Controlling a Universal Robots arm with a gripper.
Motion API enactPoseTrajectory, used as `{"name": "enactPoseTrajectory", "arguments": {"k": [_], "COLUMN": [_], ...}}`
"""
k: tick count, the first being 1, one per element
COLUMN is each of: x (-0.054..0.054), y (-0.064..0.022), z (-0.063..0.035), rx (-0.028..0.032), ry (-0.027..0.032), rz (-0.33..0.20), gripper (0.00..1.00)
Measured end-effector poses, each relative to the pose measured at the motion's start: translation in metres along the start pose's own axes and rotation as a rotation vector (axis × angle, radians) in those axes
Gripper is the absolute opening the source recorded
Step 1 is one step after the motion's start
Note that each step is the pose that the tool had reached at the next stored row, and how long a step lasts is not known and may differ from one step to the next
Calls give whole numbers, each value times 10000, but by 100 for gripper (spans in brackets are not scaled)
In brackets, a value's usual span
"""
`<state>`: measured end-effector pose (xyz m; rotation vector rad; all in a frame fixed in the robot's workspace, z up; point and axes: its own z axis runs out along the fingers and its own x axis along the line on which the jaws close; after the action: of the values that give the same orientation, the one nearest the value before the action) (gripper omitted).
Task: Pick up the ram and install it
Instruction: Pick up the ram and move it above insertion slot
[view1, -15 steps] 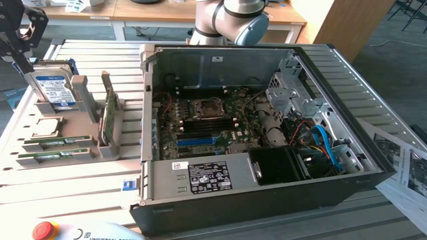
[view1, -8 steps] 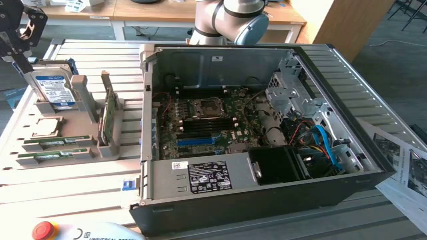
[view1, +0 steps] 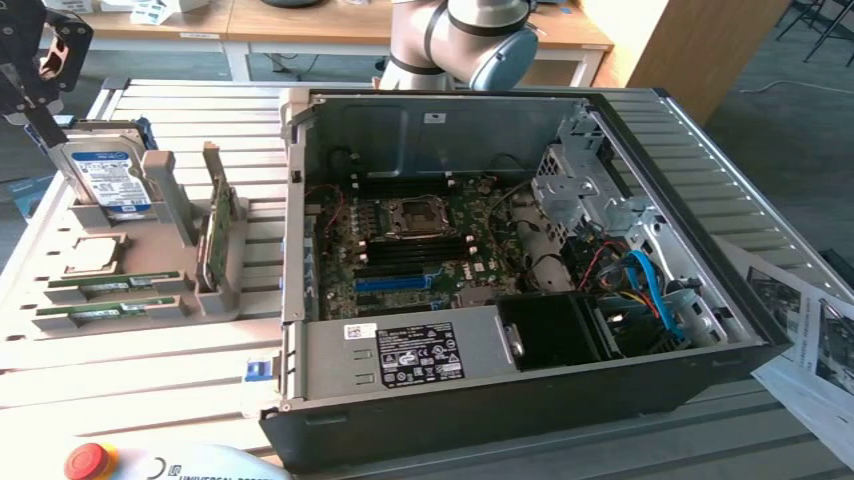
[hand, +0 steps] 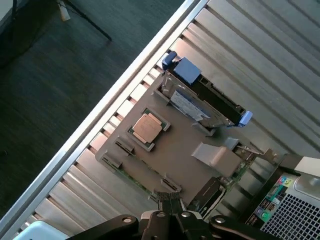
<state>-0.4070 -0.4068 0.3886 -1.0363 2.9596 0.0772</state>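
A: Slatted metal table, computer case on top. Ram?
B: Flat in the gray holder, untouched, exterior view's left of the case.
A: Hand?
B: Closed on nothing, hovering above that holder.

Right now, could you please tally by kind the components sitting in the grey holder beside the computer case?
Hard drive: 1
Processor chip: 1
Ram sticks: 2
Green card standing on edge: 1
Total: 5
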Motion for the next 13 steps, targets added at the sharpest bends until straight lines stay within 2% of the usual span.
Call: {"name": "enactPoseTrajectory", "arguments": {"k": [13], "x": [0], "y": [0], "z": [0], "rx": [-44], "ry": [95], "rz": [-2120], "gripper": [11]}}
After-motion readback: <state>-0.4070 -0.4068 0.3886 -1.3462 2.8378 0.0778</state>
